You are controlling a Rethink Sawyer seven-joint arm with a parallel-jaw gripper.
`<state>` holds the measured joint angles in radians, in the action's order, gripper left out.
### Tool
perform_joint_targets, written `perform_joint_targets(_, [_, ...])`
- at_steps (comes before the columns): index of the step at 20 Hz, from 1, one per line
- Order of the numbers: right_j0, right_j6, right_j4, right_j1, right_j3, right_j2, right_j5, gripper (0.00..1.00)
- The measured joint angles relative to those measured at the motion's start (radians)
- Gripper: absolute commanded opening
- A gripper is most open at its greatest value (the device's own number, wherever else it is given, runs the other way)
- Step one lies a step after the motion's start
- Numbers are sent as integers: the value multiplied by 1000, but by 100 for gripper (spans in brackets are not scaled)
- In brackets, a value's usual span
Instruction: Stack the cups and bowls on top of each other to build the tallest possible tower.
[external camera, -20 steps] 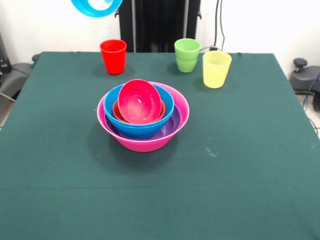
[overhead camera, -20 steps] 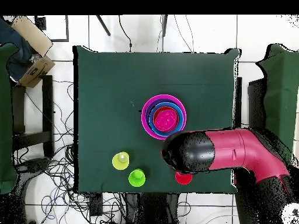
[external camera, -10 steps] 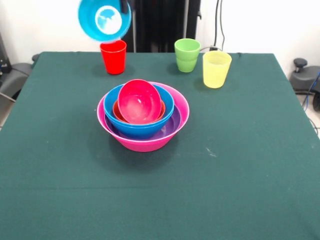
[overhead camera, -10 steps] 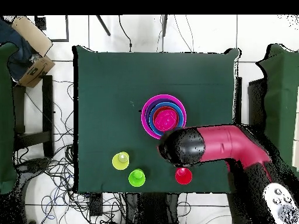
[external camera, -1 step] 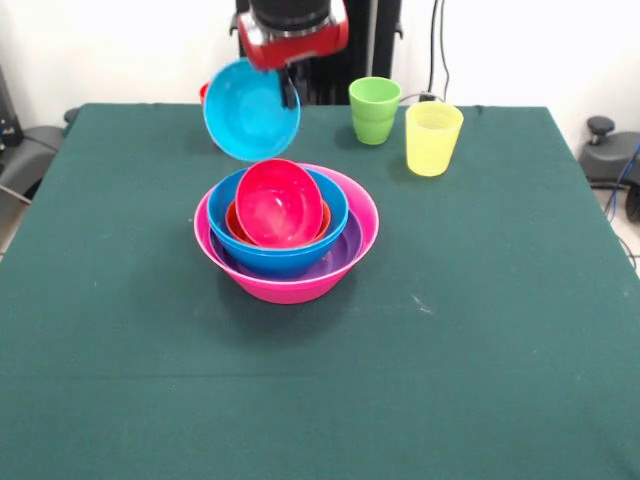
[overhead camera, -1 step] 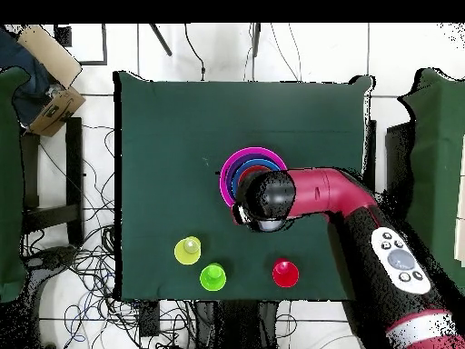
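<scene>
My gripper (external camera, -1 step: 290,92) is shut on the right rim of a cyan bowl (external camera, -1 step: 251,110). The bowl hangs tilted, its opening facing the front view, just above and behind the tower. The tower is a pink bowl (external camera, -1 step: 290,292) holding a purple bowl (external camera, -1 step: 346,250), a blue bowl (external camera, -1 step: 285,262), an orange bowl (external camera, -1 step: 232,222) and a tilted magenta-red bowl (external camera, -1 step: 278,205). The red cup (overhead camera, -1 step: 285,273) is almost hidden behind the cyan bowl in the front view. A green cup (external camera, -1 step: 375,110) and a yellow cup (external camera, -1 step: 433,138) stand upright at the back right. In the overhead view the arm (overhead camera, -1 step: 266,200) covers part of the pink bowl (overhead camera, -1 step: 224,177).
The dark green tablecloth (external camera, -1 step: 450,360) covers the whole table. In the overhead view the yellow cup (overhead camera, -1 step: 188,250) and green cup (overhead camera, -1 step: 212,276) stand near the table edge by the robot's base. Cables and a cardboard box (overhead camera, -1 step: 50,64) lie on the floor beside the table.
The arm has come down and moved over the tower with the cyan bowl. In the front view the bowl came down from the top edge and now hides the red cup.
</scene>
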<state>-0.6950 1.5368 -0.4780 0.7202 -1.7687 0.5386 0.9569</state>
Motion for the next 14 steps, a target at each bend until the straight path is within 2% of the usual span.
perform_joint_targets(6, [1,9,0,-63,40,-27,0,0])
perform_joint_targets(14, [-17,9,3,-67,48,-32,9,0])
